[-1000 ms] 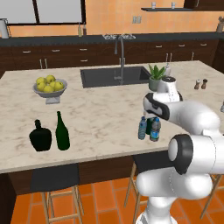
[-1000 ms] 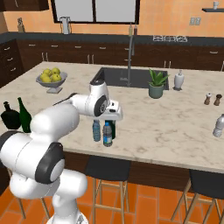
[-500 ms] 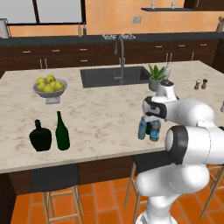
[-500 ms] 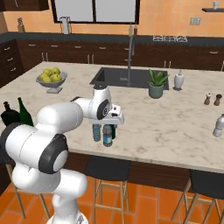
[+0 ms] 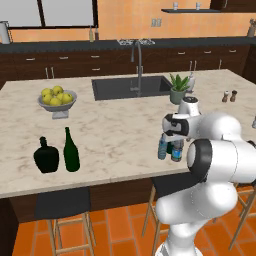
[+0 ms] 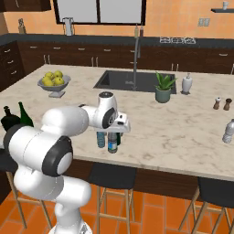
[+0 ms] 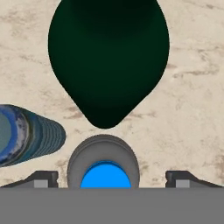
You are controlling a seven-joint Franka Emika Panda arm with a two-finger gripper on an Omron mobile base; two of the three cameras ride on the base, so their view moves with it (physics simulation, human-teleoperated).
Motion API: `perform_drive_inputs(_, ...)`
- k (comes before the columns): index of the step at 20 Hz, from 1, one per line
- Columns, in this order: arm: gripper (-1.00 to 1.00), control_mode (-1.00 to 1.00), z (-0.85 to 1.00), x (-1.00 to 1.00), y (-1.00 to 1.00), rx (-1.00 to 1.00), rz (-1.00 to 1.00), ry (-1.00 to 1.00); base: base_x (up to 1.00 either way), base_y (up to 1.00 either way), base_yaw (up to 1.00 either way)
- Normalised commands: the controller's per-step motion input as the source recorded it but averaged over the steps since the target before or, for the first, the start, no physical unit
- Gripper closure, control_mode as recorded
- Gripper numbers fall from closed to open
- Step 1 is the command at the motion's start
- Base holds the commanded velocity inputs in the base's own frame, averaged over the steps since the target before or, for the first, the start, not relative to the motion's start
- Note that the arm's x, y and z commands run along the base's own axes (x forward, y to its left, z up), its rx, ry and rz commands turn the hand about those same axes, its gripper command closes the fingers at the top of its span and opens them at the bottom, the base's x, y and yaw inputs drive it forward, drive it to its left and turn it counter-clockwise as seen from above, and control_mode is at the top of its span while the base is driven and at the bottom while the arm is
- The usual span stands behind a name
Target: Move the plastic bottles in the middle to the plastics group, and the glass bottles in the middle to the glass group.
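Directly below the claw (image 5: 170, 141) in the left base view, two ribbed blue-tinted plastic bottles (image 5: 163, 148) are standing on marble. Rightward, one is below it, the other off to its left. Looking down, its tips are standing apart astride a blue-capped bottle (image 7: 105, 168); a dark green glass bottle (image 7: 108, 61) is sitting beyond.

two small blue-tinted plastic bottles (image 5: 163, 148), upright, side by side near the counter's front edge. in the hand view, one blue cap (image 7: 105, 175) at 6 o'clock, the other bottle (image 7: 26, 134) at 9, dark green glass bottle (image 7: 108, 57) at 12. glass group (image 5: 59, 153), squat black plus tall green, upright far left.
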Motion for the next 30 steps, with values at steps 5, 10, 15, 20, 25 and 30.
perform_drive_inputs(5, 1.00, -1.00, -0.26, -0.16, 0.00, 0.03, 0.12, -0.06, 0.00, 0.00, 0.00)
perform_drive_inputs(10, 1.00, -1.00, -0.01, -0.23, -0.03, 0.00, 0.12, -0.04, 0.00, 0.00, 0.00)
perform_drive_inputs(15, 1.00, -1.00, 0.44, -0.54, -0.17, -0.18, 0.02, 0.00, 0.00, 0.00, 0.00)
perform_drive_inputs(20, 1.00, -1.00, 0.22, -0.49, -0.60, -0.10, -0.14, -0.01, 0.00, 0.00, 0.00)
perform_drive_inputs(25, 1.00, -1.00, 0.06, -0.29, -0.77, -0.01, -0.29, 0.00, 0.00, 0.00, 0.00)
perform_drive_inputs(30, 1.00, -1.00, 0.10, 0.01, -0.71, -0.04, -0.34, 0.02, 0.00, 0.00, 0.00)
